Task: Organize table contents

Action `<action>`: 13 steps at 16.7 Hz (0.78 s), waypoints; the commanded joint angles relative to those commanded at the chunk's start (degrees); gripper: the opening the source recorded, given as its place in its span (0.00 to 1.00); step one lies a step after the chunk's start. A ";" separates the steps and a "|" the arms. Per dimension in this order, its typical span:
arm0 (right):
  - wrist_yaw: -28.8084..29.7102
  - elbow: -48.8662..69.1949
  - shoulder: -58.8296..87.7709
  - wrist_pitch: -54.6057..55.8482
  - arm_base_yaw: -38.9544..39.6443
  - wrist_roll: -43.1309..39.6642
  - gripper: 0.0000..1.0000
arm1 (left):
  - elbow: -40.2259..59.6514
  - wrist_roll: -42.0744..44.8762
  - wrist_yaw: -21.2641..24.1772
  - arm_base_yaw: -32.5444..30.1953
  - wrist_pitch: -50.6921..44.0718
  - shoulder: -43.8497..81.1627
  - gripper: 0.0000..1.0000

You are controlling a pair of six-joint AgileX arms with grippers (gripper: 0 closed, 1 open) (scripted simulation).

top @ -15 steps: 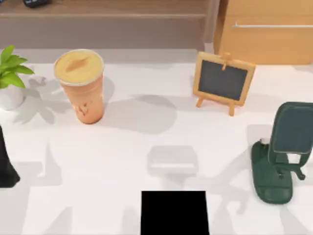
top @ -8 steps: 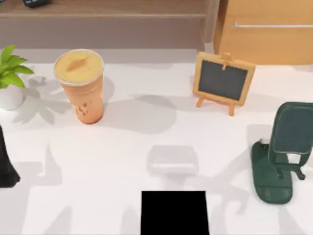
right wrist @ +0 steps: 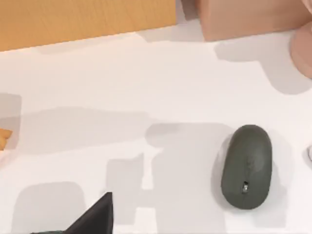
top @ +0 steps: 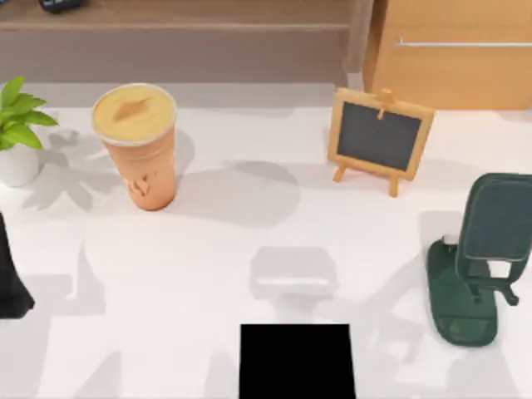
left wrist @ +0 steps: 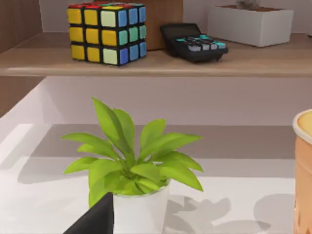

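On the white table (top: 216, 249) the tall orange cup with a yellow lid (top: 137, 145) stands upright at the back left. Its edge also enters the left wrist view as the cup (left wrist: 304, 170). The oval dark grey mouse (right wrist: 246, 165) lies flat on the white top in the right wrist view, some way from my right gripper (right wrist: 92, 218), whose black tip shows at the frame's edge. My left arm (top: 10, 274) is at the table's left edge. In the left wrist view, my left gripper (left wrist: 95, 222) is close in front of the potted plant.
A green potted plant (top: 17, 133) stands at the far left and a wooden-framed chalkboard (top: 381, 137) at the back right. A dark green stand-like object (top: 474, 266) is at the right edge. A shelf behind holds a colour cube (left wrist: 107, 31) and a calculator (left wrist: 195, 41).
The faint shadows near the table's front have shifted a little. The cup, plant, chalkboard and green object have not moved.
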 joint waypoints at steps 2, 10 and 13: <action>0.03 9.91 12.60 -6.96 -1.20 1.25 1.00 | 0.00 0.00 0.00 0.00 0.00 0.00 1.00; 0.13 44.02 56.00 -30.64 -5.27 5.52 1.00 | 0.00 0.00 0.00 0.00 0.00 0.00 1.00; 0.15 51.16 64.93 -35.78 -6.15 6.45 1.00 | 0.00 0.00 0.00 0.00 0.00 0.00 1.00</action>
